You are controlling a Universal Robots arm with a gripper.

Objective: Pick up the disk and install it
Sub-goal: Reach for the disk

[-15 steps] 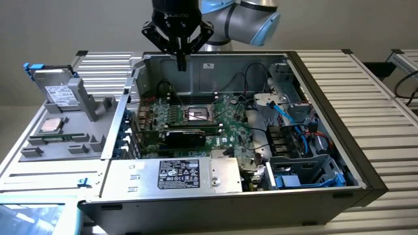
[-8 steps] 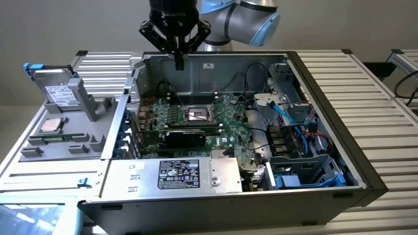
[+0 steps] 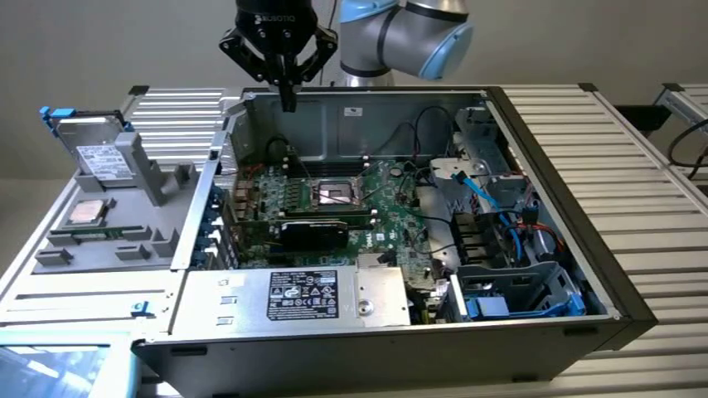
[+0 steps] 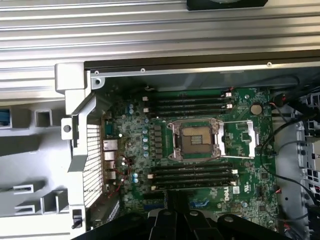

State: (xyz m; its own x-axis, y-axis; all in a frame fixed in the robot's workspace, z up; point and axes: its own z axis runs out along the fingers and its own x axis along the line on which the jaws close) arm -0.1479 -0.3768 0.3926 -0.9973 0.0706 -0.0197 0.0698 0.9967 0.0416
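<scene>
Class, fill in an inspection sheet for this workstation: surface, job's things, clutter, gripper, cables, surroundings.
Surface: ribbed metal table carrying an open computer case and a grey fixture tray.
Job's things: disk propped in the tray, at the exterior view's left, outside the case.
Clutter: CPU chip lying on the tray; power-supply box inside the case.
Gripper: gripper shut, holding nothing, above the case's rear wall, apart from the disk.
Cables: blue cables and black cables inside the case.
Surroundings: plain wall; another ribbed metal rack with black cables at the far right, light-blue framed panel at the bottom left of the exterior view.
</scene>
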